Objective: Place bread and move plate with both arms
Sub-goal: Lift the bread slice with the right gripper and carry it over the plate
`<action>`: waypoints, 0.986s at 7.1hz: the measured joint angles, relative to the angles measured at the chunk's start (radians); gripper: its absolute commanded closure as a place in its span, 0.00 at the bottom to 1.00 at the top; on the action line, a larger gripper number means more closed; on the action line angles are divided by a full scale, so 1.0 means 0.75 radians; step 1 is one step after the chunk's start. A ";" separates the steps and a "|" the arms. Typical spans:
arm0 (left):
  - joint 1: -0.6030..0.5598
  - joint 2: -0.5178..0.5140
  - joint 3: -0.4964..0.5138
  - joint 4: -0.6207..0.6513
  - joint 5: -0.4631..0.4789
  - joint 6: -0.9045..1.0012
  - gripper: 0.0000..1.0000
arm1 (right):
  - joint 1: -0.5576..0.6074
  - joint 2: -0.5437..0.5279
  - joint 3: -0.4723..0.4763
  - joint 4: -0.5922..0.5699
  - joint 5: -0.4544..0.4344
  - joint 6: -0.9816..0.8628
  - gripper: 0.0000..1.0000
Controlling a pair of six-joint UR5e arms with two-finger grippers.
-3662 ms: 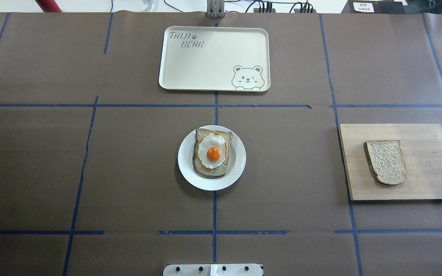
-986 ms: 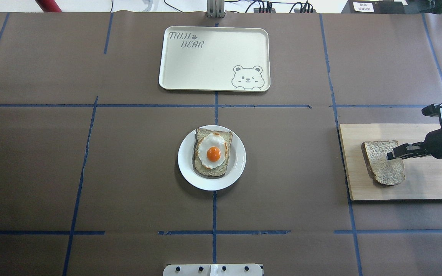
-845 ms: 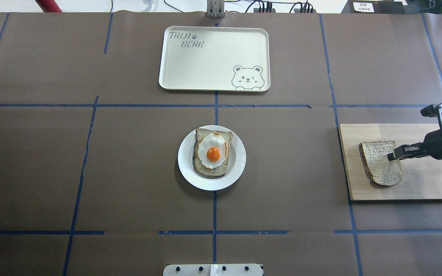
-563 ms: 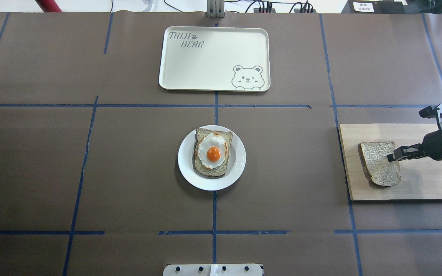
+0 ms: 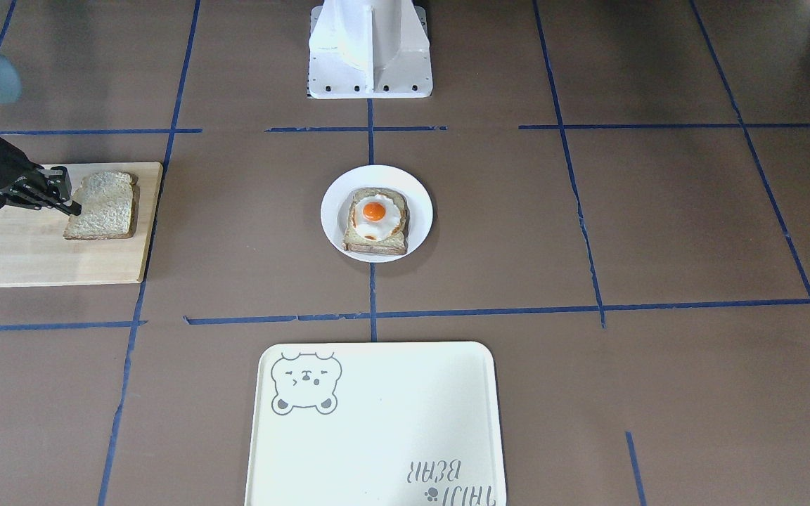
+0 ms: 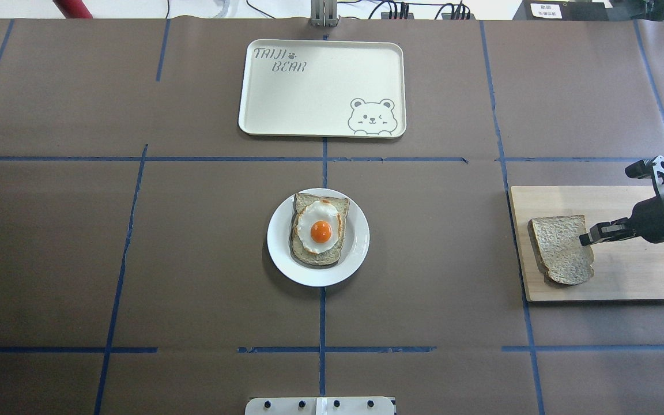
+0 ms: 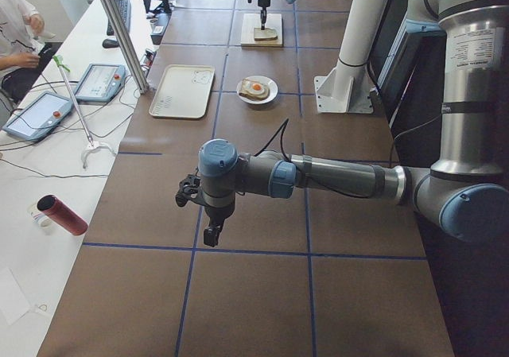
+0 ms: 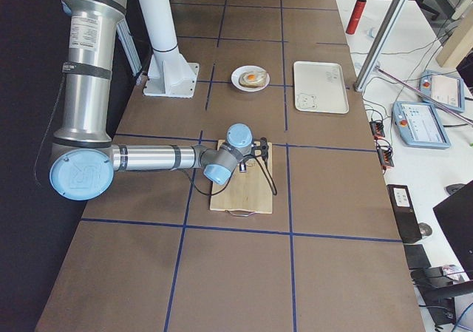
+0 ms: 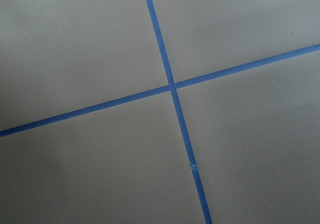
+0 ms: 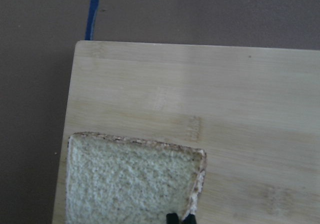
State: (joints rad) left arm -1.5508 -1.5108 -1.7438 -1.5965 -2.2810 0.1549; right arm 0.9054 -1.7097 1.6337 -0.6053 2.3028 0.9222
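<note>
The bread is a light-brown slice on a wooden cutting board at the table's right. My right gripper reaches in from the right and is shut on the slice's right edge; the right wrist view shows the fingertips pinching the crust of the bread. In the front-facing view the right gripper holds the bread. The white plate sits at the table's middle with a toast slice and fried egg on it. My left gripper hangs over bare table far to the left; I cannot tell whether it is open.
A cream tray with a bear drawing lies at the far side, behind the plate. Blue tape lines cross the brown table cover. The white pedestal base stands at the near edge. The board has a metal handle on its outer side.
My right arm has come in from the right and closed on the bread's right edge. The slice and the gripper have since shifted left along the board.
</note>
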 measured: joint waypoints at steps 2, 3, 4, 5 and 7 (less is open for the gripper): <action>0.000 0.000 -0.003 0.000 0.000 0.000 0.00 | 0.034 0.019 0.042 -0.007 0.071 0.003 1.00; 0.000 0.000 -0.007 0.001 0.000 -0.001 0.00 | 0.062 0.063 0.050 -0.009 0.124 0.008 1.00; 0.000 0.001 -0.010 0.000 0.000 -0.002 0.00 | 0.078 0.122 0.053 -0.012 0.158 0.015 1.00; 0.000 0.002 -0.012 0.001 -0.001 -0.002 0.00 | 0.085 0.194 0.054 -0.013 0.173 0.023 1.00; 0.000 0.001 -0.016 0.002 -0.001 -0.002 0.00 | 0.073 0.375 0.055 -0.072 0.171 0.089 1.00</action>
State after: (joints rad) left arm -1.5508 -1.5100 -1.7555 -1.5954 -2.2821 0.1534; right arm 0.9602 -1.4285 1.6747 -0.6592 2.4310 0.9886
